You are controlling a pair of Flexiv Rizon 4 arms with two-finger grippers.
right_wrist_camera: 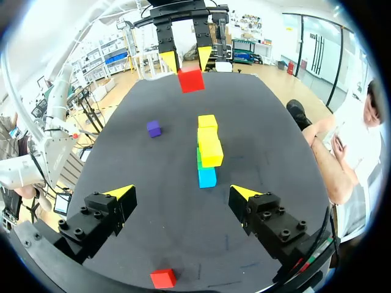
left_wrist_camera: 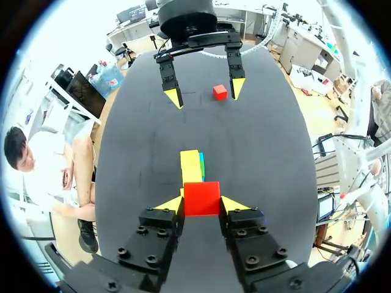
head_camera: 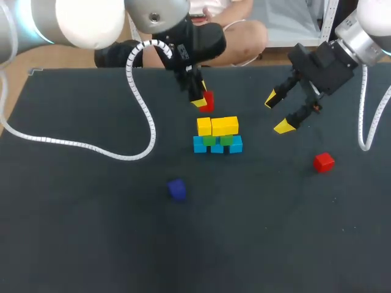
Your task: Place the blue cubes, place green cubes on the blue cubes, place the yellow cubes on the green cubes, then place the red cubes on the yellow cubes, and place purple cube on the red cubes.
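Note:
A small stack stands mid-table: blue cubes [head_camera: 217, 146] at the bottom, green cubes [head_camera: 218, 140] on them, and yellow cubes [head_camera: 217, 126] on top. My left gripper [head_camera: 201, 97] hangs just behind and above the stack, shut on a red cube [head_camera: 208, 102]. In the left wrist view that red cube [left_wrist_camera: 201, 198] sits between the yellow tips, with the stack [left_wrist_camera: 190, 166] just ahead. My right gripper [head_camera: 277, 113] is open and empty to the right of the stack. A second red cube [head_camera: 324, 162] lies on the table at right. The purple cube [head_camera: 177, 189] lies in front of the stack, to the left.
The dark table [head_camera: 85, 232] is bare around the stack. My left arm's white cable [head_camera: 142, 104] loops over the table's left half. In the right wrist view the loose red cube [right_wrist_camera: 163, 278] lies under the open gripper [right_wrist_camera: 183, 195], and the purple cube [right_wrist_camera: 154, 128] lies beside the stack [right_wrist_camera: 209, 146].

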